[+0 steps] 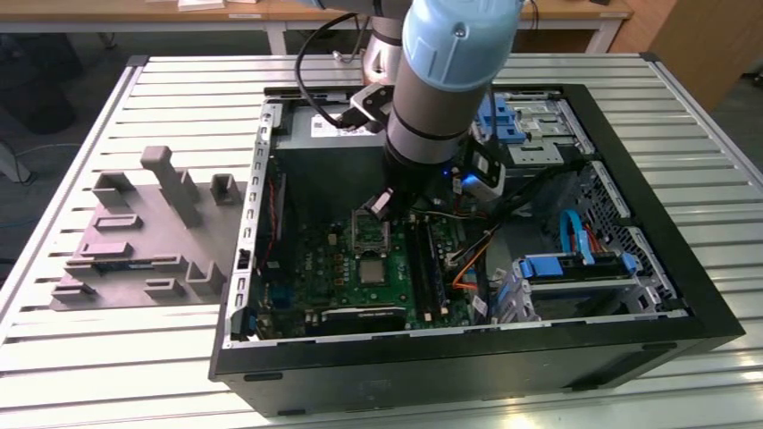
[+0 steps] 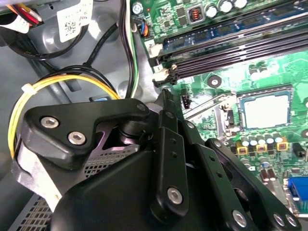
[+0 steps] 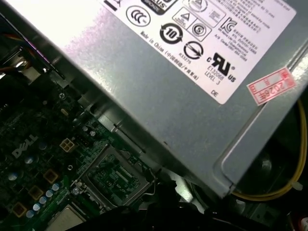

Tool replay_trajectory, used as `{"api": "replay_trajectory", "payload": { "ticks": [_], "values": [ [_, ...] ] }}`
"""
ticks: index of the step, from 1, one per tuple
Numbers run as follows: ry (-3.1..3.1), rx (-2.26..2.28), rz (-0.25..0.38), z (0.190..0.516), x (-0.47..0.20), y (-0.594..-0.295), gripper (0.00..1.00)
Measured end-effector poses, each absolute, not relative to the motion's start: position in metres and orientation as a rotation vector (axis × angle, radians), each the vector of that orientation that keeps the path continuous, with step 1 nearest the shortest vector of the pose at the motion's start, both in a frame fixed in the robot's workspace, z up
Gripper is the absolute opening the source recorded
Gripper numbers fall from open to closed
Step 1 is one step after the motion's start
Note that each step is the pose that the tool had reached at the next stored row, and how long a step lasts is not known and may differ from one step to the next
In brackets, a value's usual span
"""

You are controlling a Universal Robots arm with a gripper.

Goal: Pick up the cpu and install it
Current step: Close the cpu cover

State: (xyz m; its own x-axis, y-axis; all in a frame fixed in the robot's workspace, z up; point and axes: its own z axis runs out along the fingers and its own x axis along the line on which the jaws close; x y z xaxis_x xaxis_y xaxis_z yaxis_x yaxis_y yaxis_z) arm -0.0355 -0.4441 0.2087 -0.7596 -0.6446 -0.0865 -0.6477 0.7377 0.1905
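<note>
The cpu [image 2: 266, 111] is a silver-grey square lying flat in the socket on the green motherboard [image 1: 346, 286]. It shows as a small grey square [image 1: 373, 269] in the exterior view and as a pale corner [image 3: 72, 220] in the first wrist view. The socket's metal load plate [image 3: 115, 175] stands hinged up beside it. My gripper [image 1: 384, 207] hangs inside the open computer case, just above and behind the socket, apart from the cpu. Its black linkage [image 2: 168, 183] fills the near part of the second wrist view.
A grey moulded tray [image 1: 131, 232] with upright blocks lies on the slatted table at the exterior view's left. The grey power supply [image 3: 183, 96] sits close by the gripper. Memory slots [image 2: 231, 43], yellow cables [image 2: 62, 84] and blue drive brackets [image 1: 573, 264] crowd the case.
</note>
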Motion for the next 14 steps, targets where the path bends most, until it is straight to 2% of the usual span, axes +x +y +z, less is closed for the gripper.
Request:
{"api": "replay_trajectory", "payload": {
  "ticks": [14],
  "values": [
    [2.924, -1.090, 0.296, 0.222, -0.037, -0.444, 0.11]
  ]
}}
